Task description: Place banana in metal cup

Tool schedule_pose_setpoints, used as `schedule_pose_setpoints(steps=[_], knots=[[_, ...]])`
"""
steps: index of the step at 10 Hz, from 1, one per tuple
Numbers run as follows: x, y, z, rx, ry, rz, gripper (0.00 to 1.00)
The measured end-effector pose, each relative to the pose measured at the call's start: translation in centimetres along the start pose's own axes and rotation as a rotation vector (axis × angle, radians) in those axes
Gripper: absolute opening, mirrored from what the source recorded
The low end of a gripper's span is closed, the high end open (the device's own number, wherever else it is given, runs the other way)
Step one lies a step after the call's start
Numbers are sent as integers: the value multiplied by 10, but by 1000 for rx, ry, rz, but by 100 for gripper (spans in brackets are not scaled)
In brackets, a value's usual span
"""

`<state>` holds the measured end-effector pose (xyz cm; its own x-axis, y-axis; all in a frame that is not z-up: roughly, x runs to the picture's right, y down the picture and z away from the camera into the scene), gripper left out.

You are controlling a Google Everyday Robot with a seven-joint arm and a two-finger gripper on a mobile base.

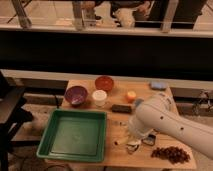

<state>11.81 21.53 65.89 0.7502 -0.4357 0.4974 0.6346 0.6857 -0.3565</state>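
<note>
- Wooden worktop [120, 156] under a dark wall; I see a green tray [75, 135] at its 8 o'clock.
- Purple bowl [76, 94] and white cup [99, 96] sit at 11 o'clock.
- The banana [119, 142] shows a pale end at 5 o'clock, just left of the metal cup [135, 148].
- My pincer [133, 141] hangs well above the table at the cup; apart or together, I cannot tell.
- Dark grapes [171, 153] lie at 4 o'clock.

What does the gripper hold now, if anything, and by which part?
It cannot be told. The gripper hangs well above the table just right of the green tray, and the arm covers any hold.
</note>
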Motion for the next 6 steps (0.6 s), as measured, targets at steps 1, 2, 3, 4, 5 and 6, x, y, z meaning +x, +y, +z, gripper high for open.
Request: schedule_pose_setpoints(steps=[1, 2, 3, 4, 5, 6], knots=[[2, 2, 2, -1, -3, 3, 0], [4, 5, 5, -1, -7, 5, 0], [8, 7, 5, 1, -5, 7, 0], [12, 10, 6, 4, 0, 12, 0], [19, 10, 7, 6, 7, 14, 0], [24, 8, 11, 7, 6, 9, 0]])
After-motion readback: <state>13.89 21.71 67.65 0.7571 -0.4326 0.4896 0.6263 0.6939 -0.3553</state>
